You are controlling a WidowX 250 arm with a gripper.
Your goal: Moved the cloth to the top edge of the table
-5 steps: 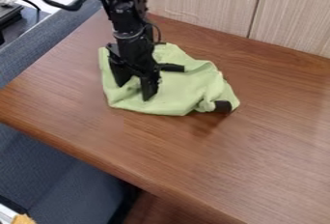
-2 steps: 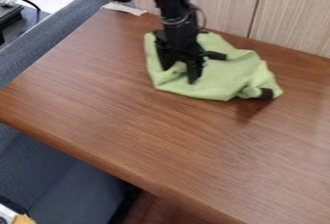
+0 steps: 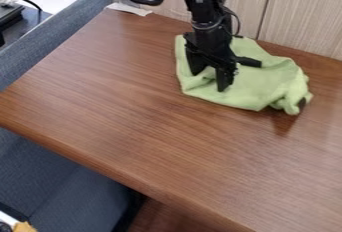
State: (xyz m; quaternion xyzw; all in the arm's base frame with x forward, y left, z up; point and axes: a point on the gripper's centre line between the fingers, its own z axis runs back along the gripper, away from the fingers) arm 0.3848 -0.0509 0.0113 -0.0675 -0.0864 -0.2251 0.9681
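The black gripper (image 3: 208, 80) points down onto the left part of the green cloth (image 3: 257, 87). Its two fingers stand apart, pressed on the fabric, with a small fold of cloth between them. The crumpled cloth lies near the back edge of the wooden table (image 3: 153, 131), right of centre, its top corner close to the wall. A dark patch shows at its bunched right end.
A light wood-grain wall panel (image 3: 304, 16) rises behind the table's back edge. White paper or tape (image 3: 129, 9) lies at the back left corner. A blue-grey padded seat (image 3: 60, 181) runs along the table's left side.
The gripper and cloth have moved together to the right, first also toward the back edge, then slightly forward again. White paper at the back left corner has come into sight.
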